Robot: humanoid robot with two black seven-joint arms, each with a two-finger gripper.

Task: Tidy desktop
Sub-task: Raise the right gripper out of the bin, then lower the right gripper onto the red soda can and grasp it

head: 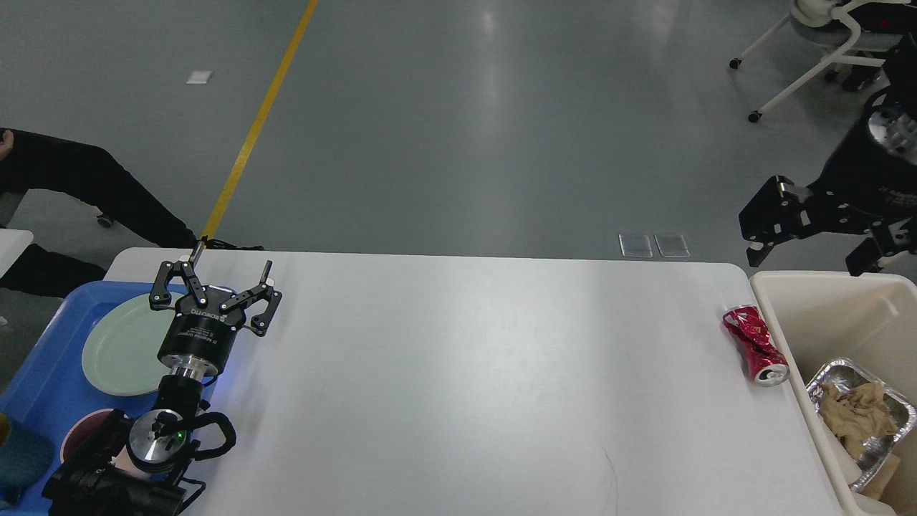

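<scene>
Grey floor [458, 122] — yellow line [259, 118]
</scene>
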